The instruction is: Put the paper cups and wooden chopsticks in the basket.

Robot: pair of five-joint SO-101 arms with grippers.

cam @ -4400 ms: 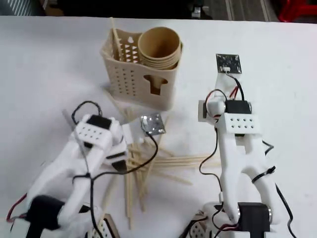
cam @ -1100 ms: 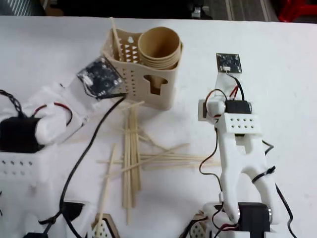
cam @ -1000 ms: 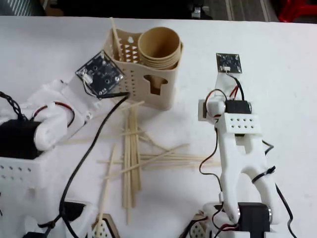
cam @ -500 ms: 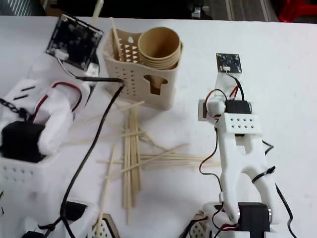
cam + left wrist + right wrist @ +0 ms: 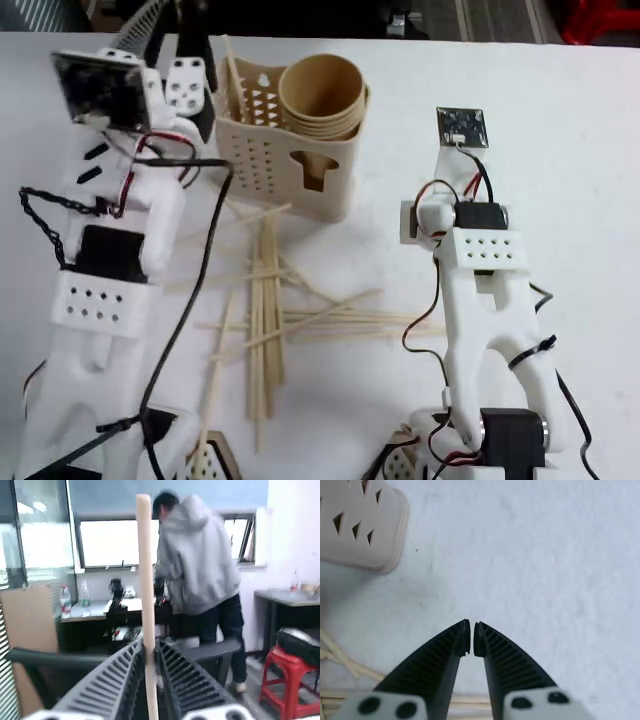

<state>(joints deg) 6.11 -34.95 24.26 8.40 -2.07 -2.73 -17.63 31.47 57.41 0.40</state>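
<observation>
The left gripper clenches one wooden chopstick that juts well past its jaws — light, stiff, smooth, likely to pivot — while the right gripper sits closed, empty.

A lab-like workroom: desks, big windows, red stool.
</observation>
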